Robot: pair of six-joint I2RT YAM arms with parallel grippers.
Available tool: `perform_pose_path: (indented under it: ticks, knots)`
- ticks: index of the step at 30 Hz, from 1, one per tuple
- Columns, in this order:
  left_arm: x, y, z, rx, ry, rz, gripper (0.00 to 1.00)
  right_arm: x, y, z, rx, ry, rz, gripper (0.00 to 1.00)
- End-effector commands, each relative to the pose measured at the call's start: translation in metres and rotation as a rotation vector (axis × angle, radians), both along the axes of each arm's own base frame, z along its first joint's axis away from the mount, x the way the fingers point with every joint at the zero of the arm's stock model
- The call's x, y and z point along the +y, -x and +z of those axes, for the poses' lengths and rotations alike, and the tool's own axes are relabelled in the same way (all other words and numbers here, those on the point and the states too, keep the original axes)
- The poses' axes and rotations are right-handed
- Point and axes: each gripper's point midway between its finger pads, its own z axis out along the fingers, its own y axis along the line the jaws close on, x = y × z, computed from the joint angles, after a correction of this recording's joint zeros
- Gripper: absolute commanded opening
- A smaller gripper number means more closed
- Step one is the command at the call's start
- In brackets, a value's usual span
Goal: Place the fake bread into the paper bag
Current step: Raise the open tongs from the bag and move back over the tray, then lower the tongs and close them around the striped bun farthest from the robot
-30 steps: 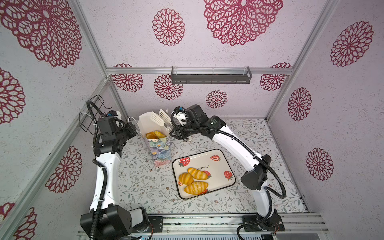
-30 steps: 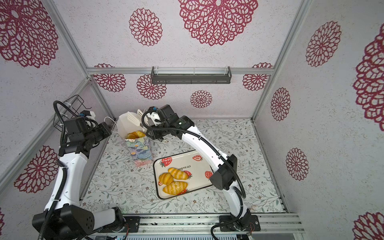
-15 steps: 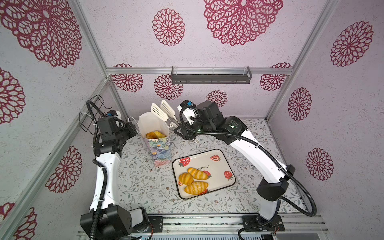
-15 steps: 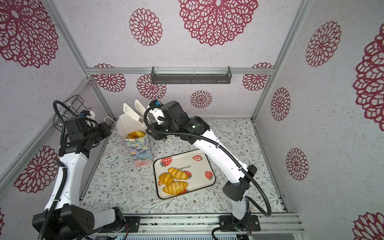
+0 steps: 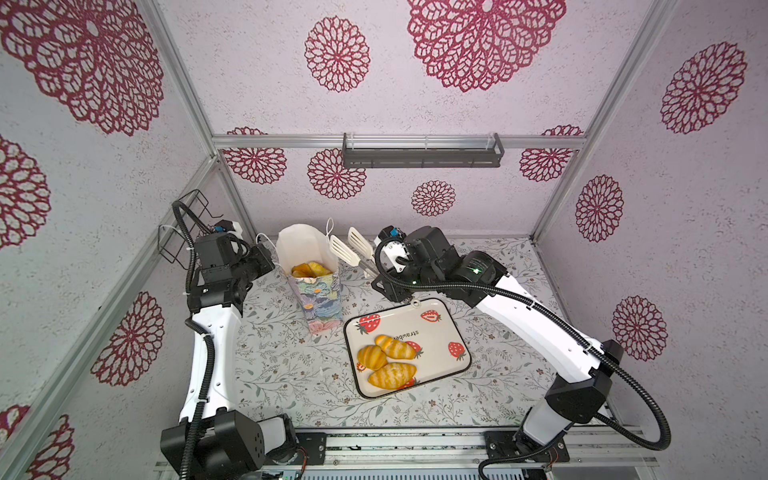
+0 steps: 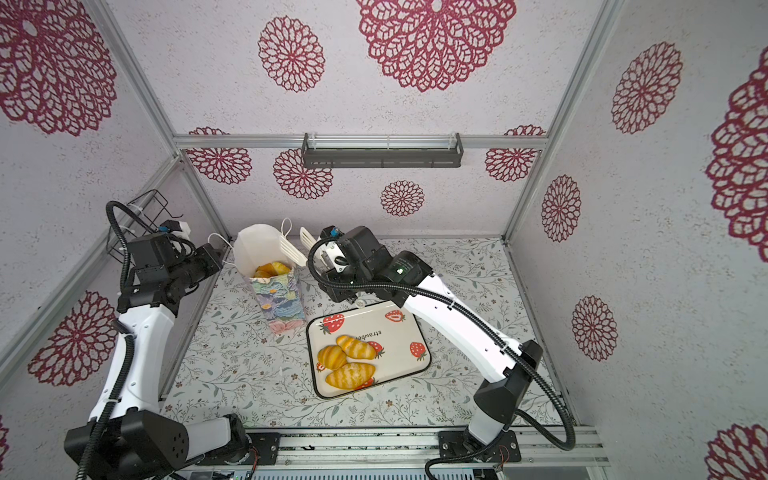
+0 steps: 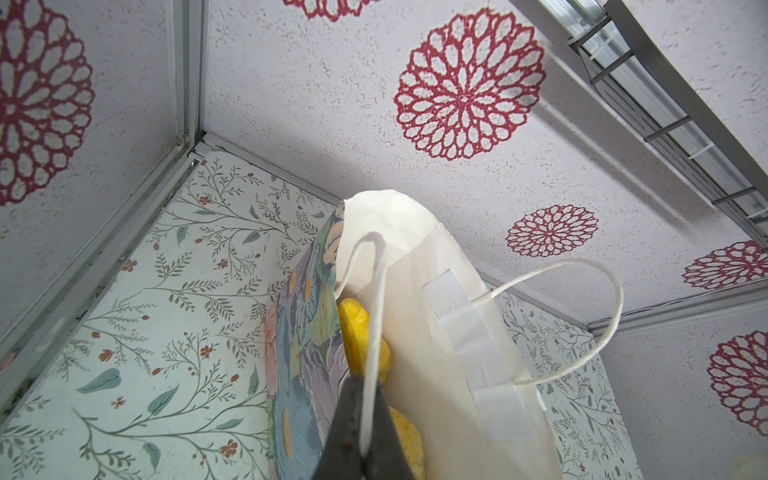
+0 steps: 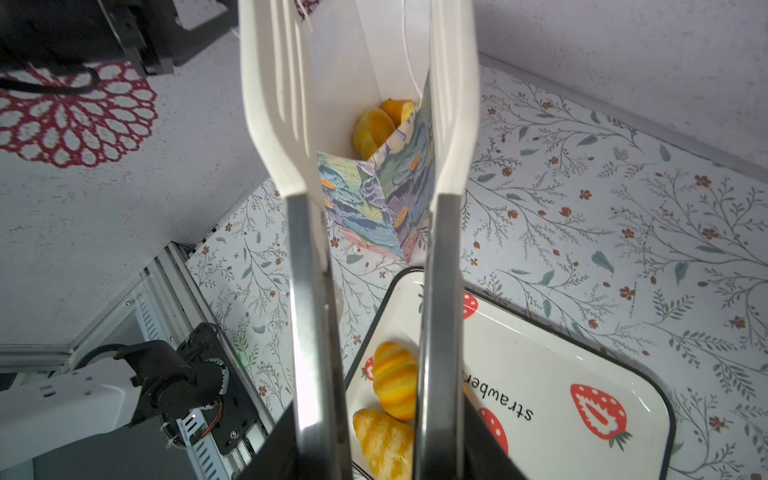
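The paper bag (image 5: 319,297) (image 6: 283,299) stands upright at the back left of the table, flowered outside and white inside. Fake bread (image 5: 306,269) (image 8: 375,128) lies in it. My left gripper (image 7: 365,399) is shut on the bag's white cord handle (image 7: 376,299). Three more fake bread pieces (image 5: 388,360) (image 6: 347,362) lie on the strawberry tray (image 5: 438,332). My right gripper (image 8: 376,451) is shut on white-tipped metal tongs (image 5: 351,249) (image 8: 361,124). The tongs' blades stand apart with nothing between them, raised just right of the bag's mouth.
A dark wire shelf (image 5: 422,151) hangs on the back wall. A wire basket (image 5: 183,226) is fixed to the left wall behind my left arm. The tray (image 6: 401,338) sits right of the bag, near the table's middle.
My right arm has drawn the tongs up and to the right, away from the bag's mouth. The left arm and the bag have not moved.
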Motion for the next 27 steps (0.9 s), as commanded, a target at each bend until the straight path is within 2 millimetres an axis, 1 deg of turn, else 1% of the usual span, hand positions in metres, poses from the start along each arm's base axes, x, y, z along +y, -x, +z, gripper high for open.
perform_pose_path:
  ticks: [1,7,23,27]
  knots:
    - [0.002,0.001,0.008,-0.035,-0.005,0.002,0.0,-0.017,0.004,0.026,-0.07,-0.053,-0.031,0.44]
    - [0.002,0.001,0.008,-0.033,-0.005,0.003,0.0,-0.031,0.013,-0.009,-0.005,0.013,-0.047,0.44]
    - [0.002,-0.001,0.004,-0.027,0.002,0.004,0.0,-0.062,0.039,-0.072,0.128,0.18,-0.045,0.44]
    - [0.002,-0.002,0.004,-0.025,0.003,0.003,0.0,-0.071,0.046,-0.091,0.167,0.234,-0.043,0.44]
